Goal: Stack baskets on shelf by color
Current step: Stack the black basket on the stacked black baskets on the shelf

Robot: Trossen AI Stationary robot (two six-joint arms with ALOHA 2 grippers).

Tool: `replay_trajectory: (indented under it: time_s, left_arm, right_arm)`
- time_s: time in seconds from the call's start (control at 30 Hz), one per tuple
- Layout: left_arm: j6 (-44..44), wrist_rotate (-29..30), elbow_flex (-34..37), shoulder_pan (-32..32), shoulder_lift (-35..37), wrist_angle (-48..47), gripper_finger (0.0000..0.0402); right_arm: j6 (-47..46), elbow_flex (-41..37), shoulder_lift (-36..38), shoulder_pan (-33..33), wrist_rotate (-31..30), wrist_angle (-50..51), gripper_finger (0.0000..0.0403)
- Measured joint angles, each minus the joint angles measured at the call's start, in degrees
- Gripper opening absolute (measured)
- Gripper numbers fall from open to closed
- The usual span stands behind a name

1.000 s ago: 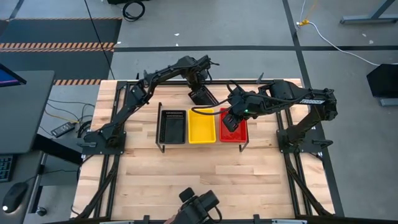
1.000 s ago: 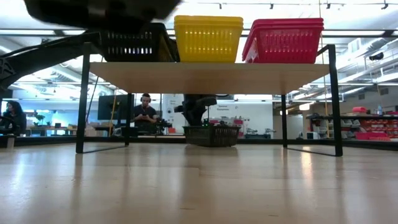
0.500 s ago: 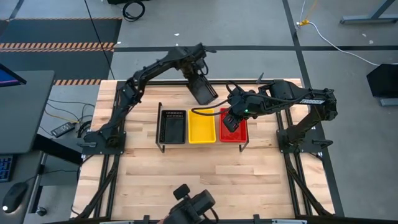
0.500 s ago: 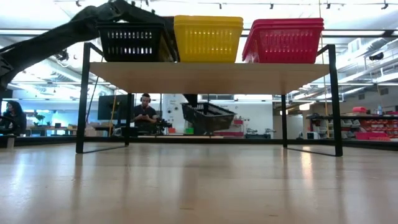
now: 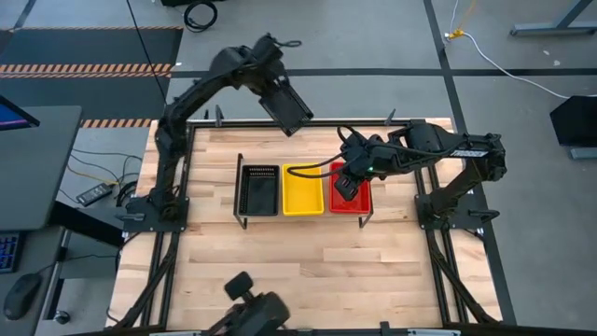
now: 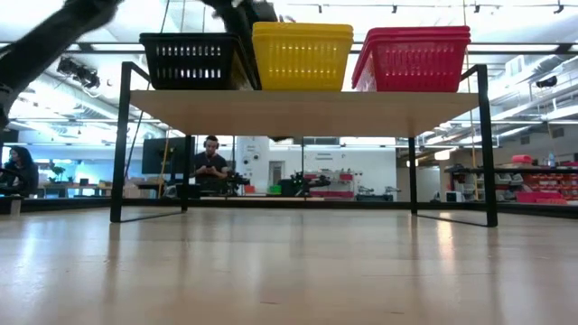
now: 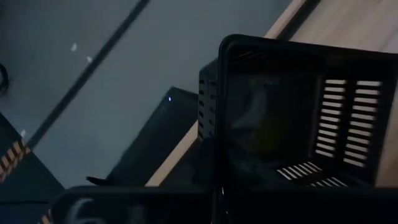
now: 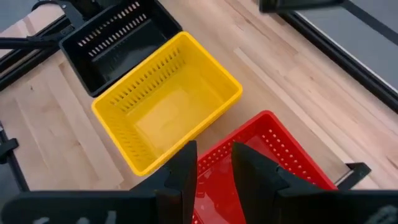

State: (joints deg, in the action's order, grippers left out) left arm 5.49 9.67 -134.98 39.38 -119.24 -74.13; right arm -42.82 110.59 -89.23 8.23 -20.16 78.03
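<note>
Above table's far edge: left gripper point(image 5: 270, 86) clamps black basket point(image 5: 287, 107), tilted, long axis diagonal.

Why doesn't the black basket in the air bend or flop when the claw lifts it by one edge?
The black slotted plastic basket held up by the left claw probably stays stiff: its rim looks straight and square in the wrist view. It's likely light, since the walls are mostly slots. Gripped by one side and tilted, it might swing or slip a little.
</note>
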Motion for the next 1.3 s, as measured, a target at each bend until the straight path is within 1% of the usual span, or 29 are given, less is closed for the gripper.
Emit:
replay_trajectory:
  time_s: [0.13,0.2,0.3,0.43,0.57,0.63,0.73,0.8,0.9,0.93,1.13,1.3]
  left_arm:
    - [1.93,-0.33,0.0,0.04,5.11,-1.91,0.0015]
    - [3.83,-1.68,0.0,-0.01,7.81,-3.04,0.0021]
    - [4.2,-4.2,-0.02,-0.29,11.75,-4.48,0.0024]
    - [4.58,-8.23,-0.02,-0.73,16.57,-6.71,0.0014]
    - [8.06,-15.5,-0.02,-1.54,20.73,-10.02,0.0014]
    - [8.62,-16.91,-0.04,-2.82,22.01,-12.04,0.0016]
    - [8.73,-17.48,-0.04,-5.49,22.97,-15.88,0.0019]
    - [8.67,-18.33,-0.02,-7.57,23.05,-15.88,0.0017]
    - [8.66,-23.45,0.02,-10.5,23.3,-15.72,0.0015]
    - [8.64,-23.84,-0.03,-11.69,23.36,-15.82,0.0015]
    - [9.73,-23.33,0.48,-16.58,22.76,-15.88,0.0017]
    - [11.94,-22.84,0.42,-17.75,22.9,-15.89,0.0016]
  right_arm:
    - [2.02,0.0,0.0,0.0,0.0,-1.55,0.0105]
    - [3.08,0.0,0.0,0.0,-0.11,-2.65,0.0105]
    - [4.33,0.0,0.0,0.04,-0.07,-3.28,0.0105]
    - [5.87,0.0,0.0,0.21,-0.07,-3.48,0.0105]
    - [8.02,0.0,0.0,0.38,0.11,-3.82,0.0105]
    - [9.16,0.0,0.0,0.37,0.11,-3.92,0.0105]
    - [10.37,0.0,0.0,0.39,0.16,-3.94,0.0105]
    - [10.99,0.0,0.0,0.39,0.17,-4.05,0.0105]
    - [11.6,0.0,0.0,0.38,0.33,-4.5,0.0105]
    - [11.72,0.0,0.0,0.39,0.34,-4.54,0.0105]
    - [12.0,0.0,0.0,0.42,1.86,-4.77,0.0105]
    - [12.09,0.0,0.0,0.8,2.45,-4.77,0.0105]
